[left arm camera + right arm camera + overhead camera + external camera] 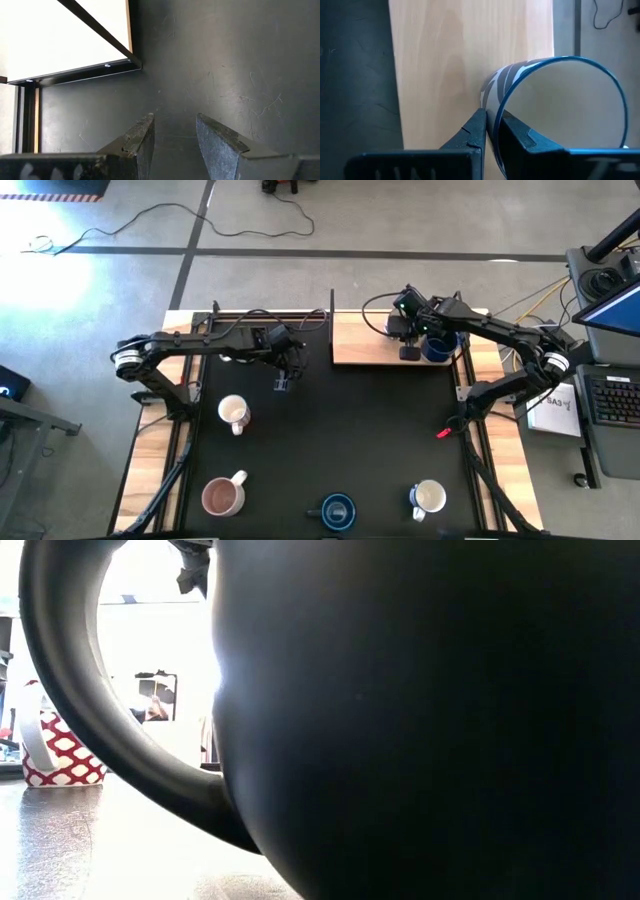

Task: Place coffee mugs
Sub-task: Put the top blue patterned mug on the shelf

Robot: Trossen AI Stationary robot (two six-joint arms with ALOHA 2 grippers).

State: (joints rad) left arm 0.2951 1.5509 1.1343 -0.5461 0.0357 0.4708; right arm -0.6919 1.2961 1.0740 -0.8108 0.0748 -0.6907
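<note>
While left fingers (175, 145) hang released, right fingers (492, 131) pinch blue mug's (560, 110) rim

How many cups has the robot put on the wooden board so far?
None sits there alone yet. The right claw pinches the rim of a blue mug over the wooden board. The left claw hangs open and empty. Four mugs wait on the black mat: white, pink, dark blue, blue-and-white.
</note>
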